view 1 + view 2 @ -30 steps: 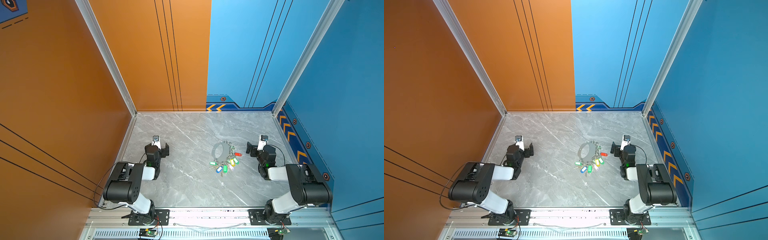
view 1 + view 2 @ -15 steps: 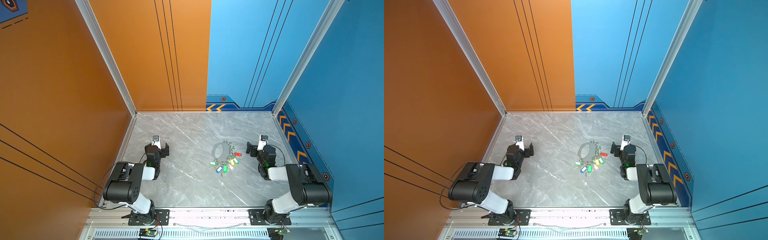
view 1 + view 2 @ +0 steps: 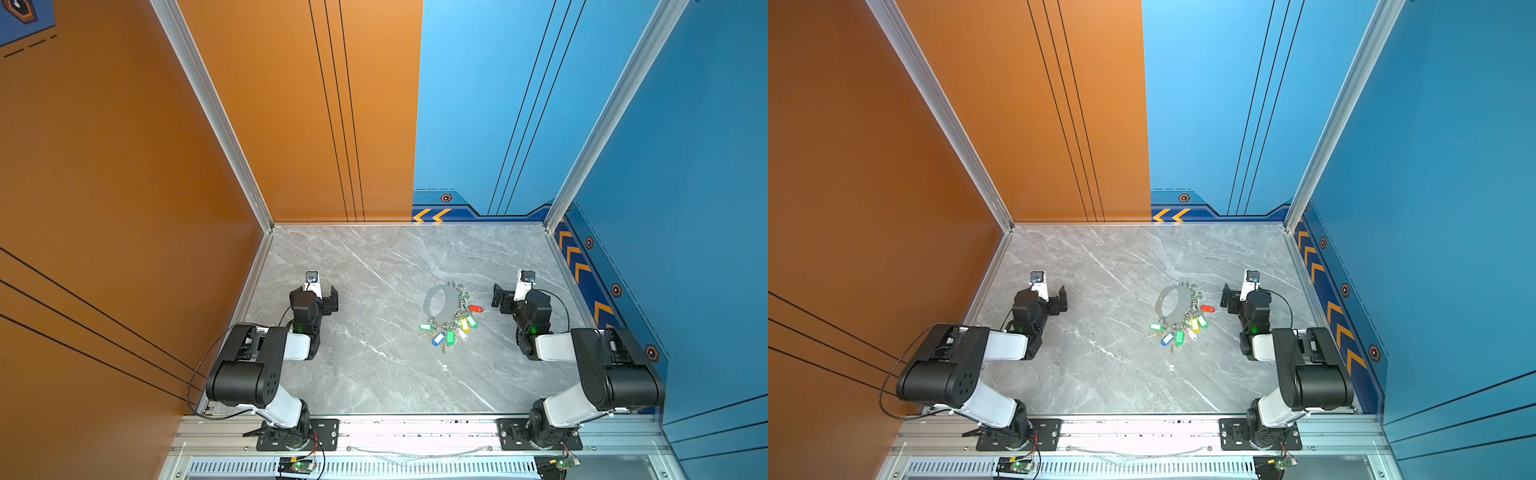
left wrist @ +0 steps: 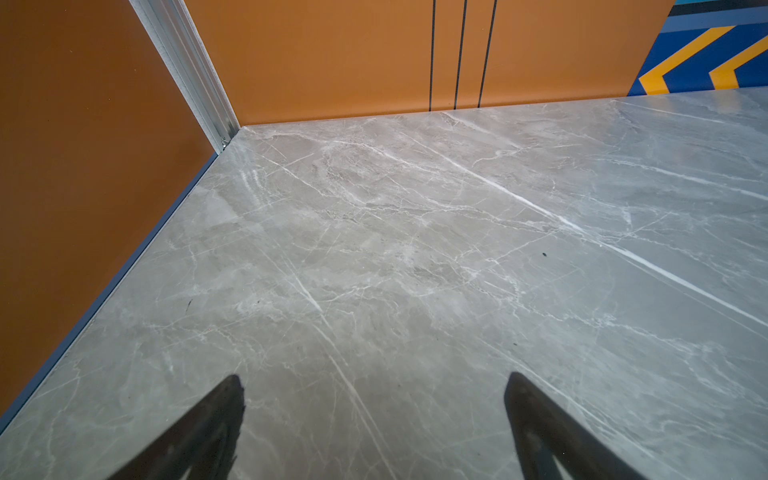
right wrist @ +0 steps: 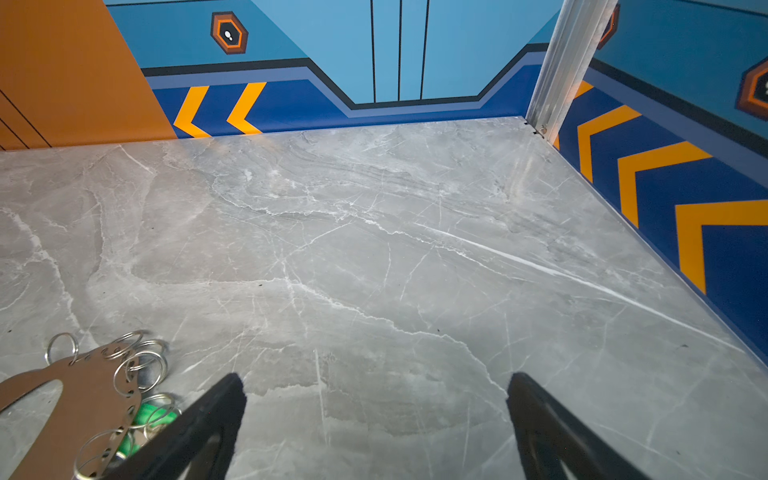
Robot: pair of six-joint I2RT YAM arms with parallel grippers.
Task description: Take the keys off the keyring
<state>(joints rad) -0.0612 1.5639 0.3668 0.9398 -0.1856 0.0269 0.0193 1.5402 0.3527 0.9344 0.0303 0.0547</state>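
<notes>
On the grey marble tabletop, right of centre: flat grey oval keyring with colour-tagged silver keys attached, blades too small to resolve. My right gripper, near it, and my left gripper, well apart, both gape empty; the right wrist view crops the ring.

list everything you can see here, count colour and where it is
keyring: one, grey flat oval, on the table right of the middle
keys: about seven, silver with green, blue, pink, yellow and red tags, fanned along the keyring's near and right edge
small rings: several, silver, along the keyring's edge
table: one, grey marble
walls: orange on the left, blue on the right
left gripper: one, black, open, empty, left side
right gripper: one, black, open, empty, beside the keyring
</notes>
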